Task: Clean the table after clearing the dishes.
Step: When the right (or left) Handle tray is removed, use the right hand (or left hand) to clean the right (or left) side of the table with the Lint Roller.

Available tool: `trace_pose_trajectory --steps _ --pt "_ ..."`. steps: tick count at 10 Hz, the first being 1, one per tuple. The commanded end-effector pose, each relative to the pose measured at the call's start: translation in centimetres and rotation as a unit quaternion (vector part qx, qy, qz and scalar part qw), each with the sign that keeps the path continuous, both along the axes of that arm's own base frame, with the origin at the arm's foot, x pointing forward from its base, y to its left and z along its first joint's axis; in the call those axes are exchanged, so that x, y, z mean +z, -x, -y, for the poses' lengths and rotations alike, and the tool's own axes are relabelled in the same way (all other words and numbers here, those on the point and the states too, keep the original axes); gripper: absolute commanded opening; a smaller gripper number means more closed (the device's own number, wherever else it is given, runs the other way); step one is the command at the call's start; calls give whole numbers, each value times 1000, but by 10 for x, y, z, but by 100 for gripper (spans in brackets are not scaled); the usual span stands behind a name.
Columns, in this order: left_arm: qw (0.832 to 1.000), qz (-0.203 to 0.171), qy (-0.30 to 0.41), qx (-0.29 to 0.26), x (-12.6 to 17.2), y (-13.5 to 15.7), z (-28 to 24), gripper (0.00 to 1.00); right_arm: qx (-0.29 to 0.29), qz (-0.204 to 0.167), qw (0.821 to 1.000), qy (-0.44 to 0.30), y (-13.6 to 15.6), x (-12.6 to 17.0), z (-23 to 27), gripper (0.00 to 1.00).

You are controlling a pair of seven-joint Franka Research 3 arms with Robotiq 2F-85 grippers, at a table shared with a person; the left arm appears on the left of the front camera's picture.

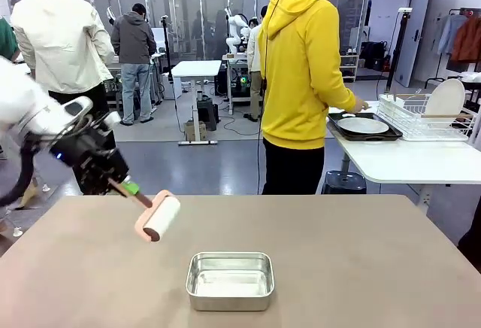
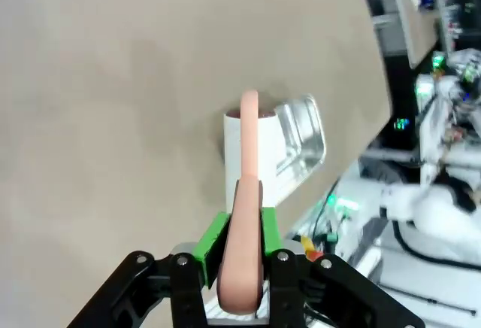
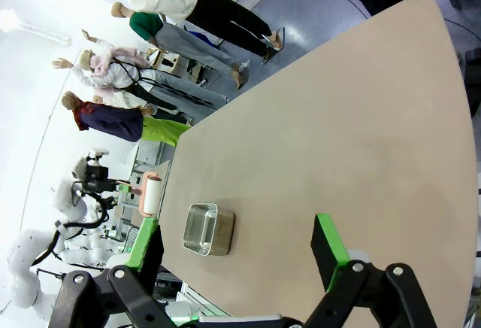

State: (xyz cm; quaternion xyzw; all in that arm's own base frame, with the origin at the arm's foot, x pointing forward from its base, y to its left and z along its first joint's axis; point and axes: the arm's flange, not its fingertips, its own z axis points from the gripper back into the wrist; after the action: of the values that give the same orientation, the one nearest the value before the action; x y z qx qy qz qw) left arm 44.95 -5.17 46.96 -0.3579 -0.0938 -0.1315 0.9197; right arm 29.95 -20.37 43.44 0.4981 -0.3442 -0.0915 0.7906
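Gripping a pink lint roller [image 1: 159, 217] in the left hand [image 1: 128, 187], tilted over the desk [image 1: 361, 268] near a steel tin [image 1: 229, 280]. Holding the right hand [image 3: 237, 245] wide, empty.

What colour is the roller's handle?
Salmon pink; the handle shows best in the left wrist view.

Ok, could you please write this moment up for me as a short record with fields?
left gripper: shut on the pink handle of the lint roller
lint roller: white roll over the far left part of the table; whether it touches the top is unclear
right gripper: open, holding nothing
steel tin: on the table near the middle, looks empty
plate: on a dark tray on the white side table
person: yellow hoodie, standing at the side table
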Motion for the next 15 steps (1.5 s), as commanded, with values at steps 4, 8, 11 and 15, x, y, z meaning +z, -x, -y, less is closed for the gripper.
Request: trace_pose_trajectory --steps 4,8,11,15 --pt "998 9 14 66 -33 4 -24 0 7 6 1000 3 3 1 0 100" --pt "998 9 14 66 -33 4 -24 0 7 6 1000 3 3 1 0 100" --pt "995 0 66 80 -58 -18 -31 23 7 6 1000 3 3 1 0 100" --pt "990 -52 94 92 -102 -45 -19 23 7 6 1000 3 3 1 0 100"
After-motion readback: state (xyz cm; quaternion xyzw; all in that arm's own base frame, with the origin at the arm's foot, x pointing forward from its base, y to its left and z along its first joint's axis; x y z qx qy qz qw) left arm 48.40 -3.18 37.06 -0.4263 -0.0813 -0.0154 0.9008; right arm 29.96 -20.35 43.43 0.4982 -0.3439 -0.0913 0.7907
